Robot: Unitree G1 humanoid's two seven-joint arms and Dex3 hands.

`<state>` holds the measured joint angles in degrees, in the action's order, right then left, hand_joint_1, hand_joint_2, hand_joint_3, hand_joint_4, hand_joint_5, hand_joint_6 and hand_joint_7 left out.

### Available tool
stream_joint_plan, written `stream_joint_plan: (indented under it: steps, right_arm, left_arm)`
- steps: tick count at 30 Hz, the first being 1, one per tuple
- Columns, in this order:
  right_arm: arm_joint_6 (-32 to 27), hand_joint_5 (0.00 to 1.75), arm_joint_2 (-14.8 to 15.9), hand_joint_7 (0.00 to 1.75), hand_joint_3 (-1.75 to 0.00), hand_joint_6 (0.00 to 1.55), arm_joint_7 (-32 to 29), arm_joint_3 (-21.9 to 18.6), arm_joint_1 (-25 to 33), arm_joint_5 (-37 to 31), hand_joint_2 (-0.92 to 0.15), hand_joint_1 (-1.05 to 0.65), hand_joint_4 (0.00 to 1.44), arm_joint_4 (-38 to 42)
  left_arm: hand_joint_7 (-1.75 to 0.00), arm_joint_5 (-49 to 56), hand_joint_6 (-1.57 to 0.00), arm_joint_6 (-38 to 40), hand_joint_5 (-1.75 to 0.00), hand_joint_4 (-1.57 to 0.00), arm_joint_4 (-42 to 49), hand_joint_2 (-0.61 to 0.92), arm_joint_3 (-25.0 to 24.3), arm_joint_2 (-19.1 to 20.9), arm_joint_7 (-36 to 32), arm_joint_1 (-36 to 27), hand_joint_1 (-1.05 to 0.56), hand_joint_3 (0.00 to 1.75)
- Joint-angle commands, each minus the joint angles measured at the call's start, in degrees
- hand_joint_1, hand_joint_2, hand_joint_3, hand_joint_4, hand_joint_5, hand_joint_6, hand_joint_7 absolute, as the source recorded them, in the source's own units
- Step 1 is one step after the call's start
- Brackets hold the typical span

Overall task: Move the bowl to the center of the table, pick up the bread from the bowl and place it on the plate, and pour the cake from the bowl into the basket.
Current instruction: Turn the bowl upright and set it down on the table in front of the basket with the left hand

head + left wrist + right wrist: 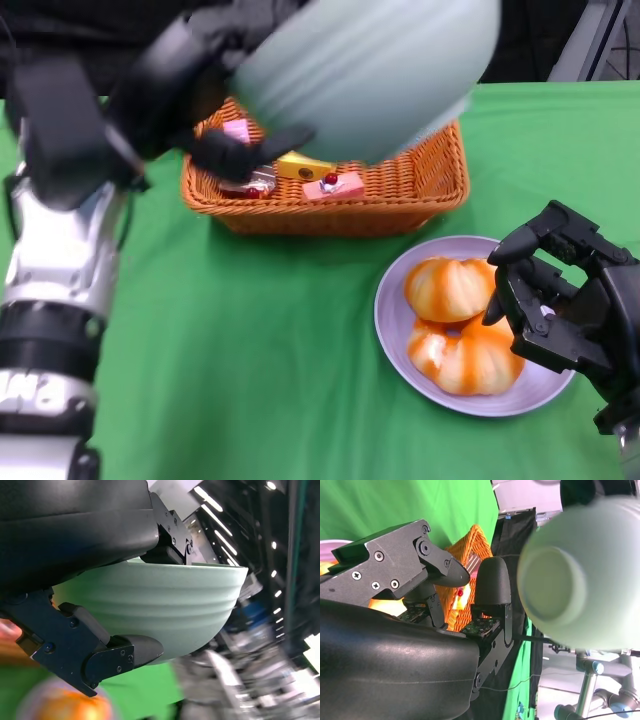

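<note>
Head view: pale green bowl (pixel 365 70) held tipped above the wicker basket (pixel 420 185), blurred, gripped at the rim by the left hand (pixel 215 120). Pouring step, judged near its end, with cake pieces (pixel 335 185) already lying in the basket. Best done by keeping the rim over the basket's middle, not its edge, and tilting until nothing more slides out; inside of the bowl hidden in every view, so impossible to say whether any cake is left. Worth keeping the grip firm on that smooth wall, since the left wrist view shows only a finger under the ribbed side and others over the rim.

Largest to smallest. Green cloth on the table (pixel 270 370), matte and soft. Bowl: rounded, smooth, faintly ridged, with a round foot seen in the right wrist view. Basket: rectangular, woven orange-brown cane, rough and open. Plate (pixel 392 330): round, pale lilac, glossy, near the basket. Bread (pixel 450 290) on the plate: glazed, lobed, orange-white. Cake pieces: small pink and yellow blocks, one with a red topping.

Right hand (pixel 560 310) at the plate's right edge, fingers loosely apart, holding nothing.
</note>
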<state>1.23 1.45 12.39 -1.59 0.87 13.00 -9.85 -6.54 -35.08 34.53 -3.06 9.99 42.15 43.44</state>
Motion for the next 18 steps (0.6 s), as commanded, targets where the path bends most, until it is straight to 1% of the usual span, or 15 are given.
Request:
stream_joint_plan:
  steps: [1,4,9,10,11,12,13,14,15,16,18]
  right_arm:
    - [0.4,1.75,0.24,1.52,-1.01,0.53,-0.12,-0.39,-0.02,0.17,-0.68,-0.09,0.63,-0.22]
    - [0.4,1.75,0.24,1.52,-1.01,0.53,-0.12,-0.4,-0.02,0.17,-0.68,-0.09,0.63,-0.22]
    - [0.4,1.75,0.24,1.52,-1.01,0.53,-0.12,-0.4,-0.02,0.17,-0.68,-0.09,0.63,-0.22]
    - [0.35,1.75,0.4,1.52,-1.01,0.53,-0.06,-0.4,-0.04,0.08,-0.68,-0.09,0.63,-0.25]
    - [-0.08,1.75,0.53,1.51,-1.01,0.53,-0.15,-0.44,-0.15,0.06,-0.68,-0.09,0.62,-0.43]
    - [-0.39,1.75,0.62,1.51,-1.01,0.53,-0.21,-0.47,-0.22,0.06,-0.68,-0.08,0.62,-0.55]
    - [-0.37,1.75,0.75,1.51,-1.0,0.53,-0.13,-0.44,-0.3,-0.06,-0.68,-0.08,0.62,-0.55]
    - [-0.28,1.75,0.83,1.51,-1.0,0.53,-0.06,-0.4,-0.35,-0.17,-0.69,-0.08,0.62,-0.51]
    - [-0.07,1.75,0.87,1.51,-1.0,0.52,0.03,-0.37,-0.38,-0.26,-0.69,-0.08,0.62,-0.4]
    - [0.05,1.75,0.88,1.51,-1.0,0.52,0.09,-0.35,-0.41,-0.3,-0.69,-0.08,0.61,-0.33]
    - [0.18,1.75,0.87,1.52,-1.0,0.52,0.05,-0.33,-0.43,-0.4,-0.69,-0.08,0.61,-0.24]
  left_arm:
    - [-1.5,1.74,-0.68,-9.09,-1.75,-0.8,2.84,0.64,0.97,2.59,-0.06,-0.99,-0.14,1.03]
    - [-1.5,1.55,-0.68,-11.24,-1.75,-0.8,4.75,0.64,1.57,2.91,-0.51,-0.44,-0.13,1.03]
    - [-1.5,1.21,-0.68,-12.48,-1.75,-0.8,6.02,0.64,2.09,3.17,-0.76,-0.01,-0.13,1.02]
    - [-1.5,2.95,-0.68,-14.94,-1.75,-0.8,6.4,0.64,2.17,4.31,-1.63,-1.21,-0.13,1.02]
    - [-1.47,7.79,-0.7,-27.13,-1.73,-0.8,9.1,0.65,-0.01,6.18,-3.99,-3.93,-0.13,1.0]
    - [-1.41,11.57,-0.75,-36.33,-1.7,-0.81,11.3,0.65,-1.67,7.54,-5.95,-5.82,-0.12,0.98]
    - [-1.37,15.19,-0.77,-44.49,-1.68,-0.82,13.3,0.65,-3.83,8.63,-6.97,-7.21,-0.12,0.97]
    - [-1.37,17.8,-0.76,-50.07,-1.69,-0.8,14.81,0.65,-5.97,9.13,-7.17,-7.85,-0.12,0.94]
    - [-1.41,19.09,-0.73,-53.17,-1.72,-0.75,15.97,0.68,-7.71,9.22,-6.74,-8.04,-0.12,0.86]
    - [-1.44,20.16,-0.7,-55.43,-1.73,-0.73,16.97,0.69,-9.08,9.2,-6.53,-8.06,-0.11,0.83]
    - [-1.49,22.58,-0.68,-57.21,-1.74,-0.72,17.34,0.69,-11.31,8.97,-7.44,-8.53,-0.11,0.79]
